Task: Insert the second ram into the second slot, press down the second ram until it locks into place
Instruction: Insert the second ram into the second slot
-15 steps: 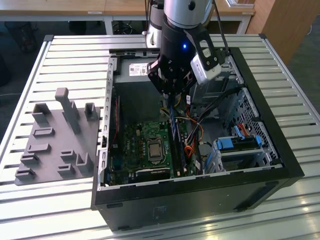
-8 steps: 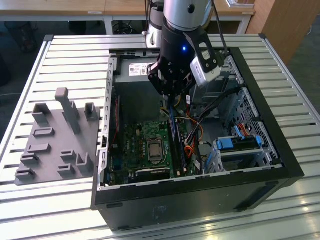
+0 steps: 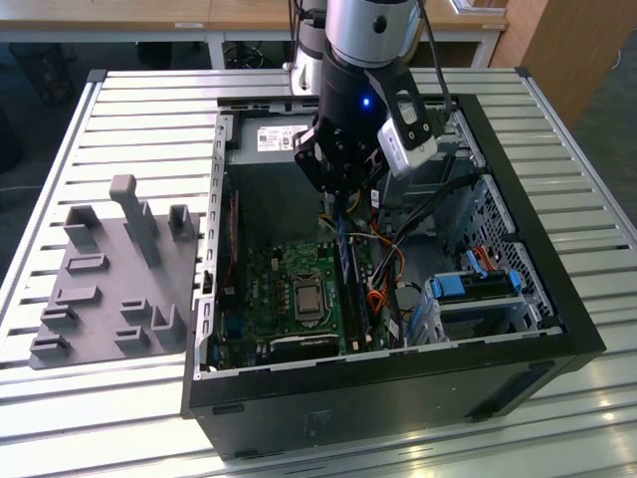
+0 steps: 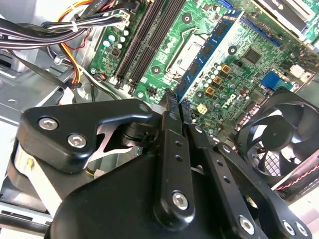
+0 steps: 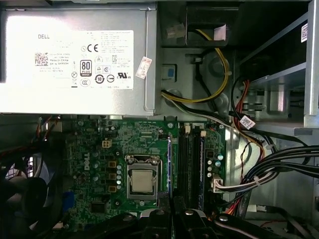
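Item: ram (image 4: 207, 54). Blue stick, standing on edge along the motherboard (image 4: 234, 99) slots, beside the CPU socket (image 4: 187, 50). Your pincer (image 4: 178, 99) is clenched on its near end, one finger on either side.

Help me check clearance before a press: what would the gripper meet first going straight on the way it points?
Most likely the motherboard and its memory slots: the blue stick is already held, its near end between the gripper's fingers.
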### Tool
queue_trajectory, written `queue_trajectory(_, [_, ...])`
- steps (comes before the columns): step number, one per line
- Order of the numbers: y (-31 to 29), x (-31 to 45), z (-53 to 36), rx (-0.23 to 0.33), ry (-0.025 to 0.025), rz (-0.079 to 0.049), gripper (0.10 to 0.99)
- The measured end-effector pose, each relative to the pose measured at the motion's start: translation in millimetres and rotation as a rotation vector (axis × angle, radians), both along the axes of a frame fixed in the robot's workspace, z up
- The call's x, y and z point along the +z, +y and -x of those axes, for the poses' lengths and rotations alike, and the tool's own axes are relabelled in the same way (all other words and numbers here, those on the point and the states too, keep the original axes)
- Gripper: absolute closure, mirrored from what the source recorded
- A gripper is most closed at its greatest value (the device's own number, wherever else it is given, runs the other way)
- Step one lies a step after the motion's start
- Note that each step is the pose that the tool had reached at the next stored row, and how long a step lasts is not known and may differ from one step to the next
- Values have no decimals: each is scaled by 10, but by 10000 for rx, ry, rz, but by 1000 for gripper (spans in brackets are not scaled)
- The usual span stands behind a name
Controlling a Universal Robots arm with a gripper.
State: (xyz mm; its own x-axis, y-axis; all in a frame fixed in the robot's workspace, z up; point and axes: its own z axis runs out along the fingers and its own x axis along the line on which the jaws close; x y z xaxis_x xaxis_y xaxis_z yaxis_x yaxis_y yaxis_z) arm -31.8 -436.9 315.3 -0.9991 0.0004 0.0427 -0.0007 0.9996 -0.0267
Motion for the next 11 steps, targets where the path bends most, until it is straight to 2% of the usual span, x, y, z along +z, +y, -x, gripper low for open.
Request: queue_trajectory(11, [0, -60, 0, -1, 0, 0, 949])
